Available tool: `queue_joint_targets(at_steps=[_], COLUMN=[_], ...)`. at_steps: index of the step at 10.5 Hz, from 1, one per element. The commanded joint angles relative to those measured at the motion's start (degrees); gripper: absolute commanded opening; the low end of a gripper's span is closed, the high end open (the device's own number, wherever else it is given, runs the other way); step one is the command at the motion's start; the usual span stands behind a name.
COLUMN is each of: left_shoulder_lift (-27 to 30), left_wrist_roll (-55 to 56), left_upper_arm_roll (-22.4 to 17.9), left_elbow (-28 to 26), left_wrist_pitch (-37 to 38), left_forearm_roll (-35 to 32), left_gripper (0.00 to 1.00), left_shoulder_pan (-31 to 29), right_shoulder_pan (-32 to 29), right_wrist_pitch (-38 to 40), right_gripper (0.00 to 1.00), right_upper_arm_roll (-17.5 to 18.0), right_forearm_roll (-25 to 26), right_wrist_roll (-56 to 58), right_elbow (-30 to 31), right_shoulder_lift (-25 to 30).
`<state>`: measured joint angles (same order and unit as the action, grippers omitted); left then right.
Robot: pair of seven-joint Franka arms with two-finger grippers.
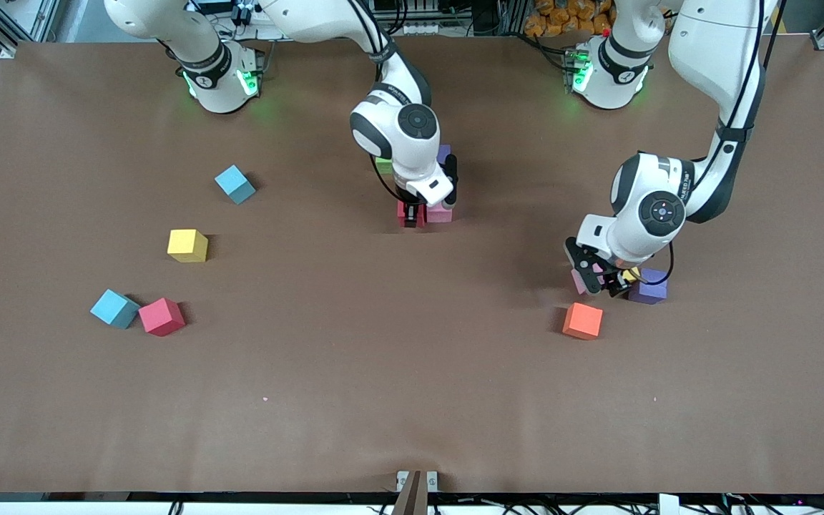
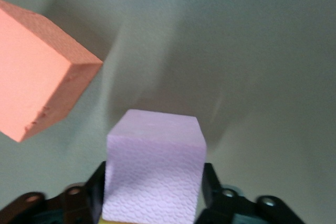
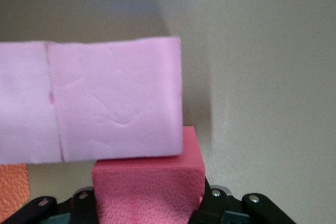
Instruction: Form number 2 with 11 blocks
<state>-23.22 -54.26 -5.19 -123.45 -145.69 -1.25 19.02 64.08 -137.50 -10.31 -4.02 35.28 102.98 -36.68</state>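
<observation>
My right gripper [image 1: 412, 213] is down at mid-table, shut on a red block [image 3: 148, 190] that touches a row of two pink blocks [image 3: 113, 106]; one pink block [image 1: 439, 212] shows beside it. A green block [image 1: 383, 166] and a purple sliver [image 1: 444, 152] peek out by that wrist. An orange block's corner [image 3: 11, 190] shows too. My left gripper [image 1: 596, 280] is low toward the left arm's end, its fingers open around a pink block [image 2: 153, 166], beside a purple block [image 1: 649, 286]. An orange block [image 1: 583, 320] lies just nearer the front camera.
Toward the right arm's end lie a yellow block [image 1: 187, 245], a red block [image 1: 162, 316] and two light-blue cubes [image 1: 234, 184] [image 1: 114, 308]. A yellow sliver [image 1: 630, 274] shows under the left hand. Brown tabletop [image 1: 383, 372] spreads toward the front camera.
</observation>
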Motion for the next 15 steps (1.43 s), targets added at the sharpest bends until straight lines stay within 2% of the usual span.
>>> queue_joint_targets(at_steps=[1,5,6,7,8,11,15], left_shoulder_lift=[-0.6,-0.2,-0.3,-0.4,-0.6,-0.2,0.5], left_wrist_roll=[1.2,5.3,5.7,7.6,10.9,23.1,43.4], left_upper_arm_roll=[0.3,0.8,0.9,1.1,2.0,4.2,8.6], left_elbow=[2.2,6.3,8.0,10.0,11.9,15.4,16.2], left_wrist_pitch=[-2.1,-1.7,-1.7,-1.0,0.1,5.4,10.0], left_forearm_roll=[-0.5,-0.4,-0.3,-0.3,-0.3,-0.3,-0.4], left_gripper=[0.36,0.32,0.32,0.32,0.32,0.32,0.32], left_shoulder_pan=[0.7,0.6,0.6,0.8,0.8,1.0,2.1], right_shoulder_pan=[0.9,1.0,1.0,1.2,1.3,0.5,-2.8], right_wrist_pitch=[0.0,0.2,0.4,0.5,0.6,2.1,11.4], right_gripper=[0.40,0.43,0.51,0.97,1.00,1.00,1.00], right_upper_arm_roll=[-0.1,0.8,0.8,1.0,1.1,1.0,0.8], right_forearm_roll=[0.2,0.2,0.2,0.2,0.1,0.1,0.1], right_wrist_roll=[0.3,0.7,0.7,0.2,0.1,0.3,0.8], right_elbow=[-1.5,-1.5,-1.5,-1.5,-1.4,-1.5,-1.5], right_shoulder_lift=[-1.7,-2.1,-2.2,-2.5,-2.6,-1.2,6.2])
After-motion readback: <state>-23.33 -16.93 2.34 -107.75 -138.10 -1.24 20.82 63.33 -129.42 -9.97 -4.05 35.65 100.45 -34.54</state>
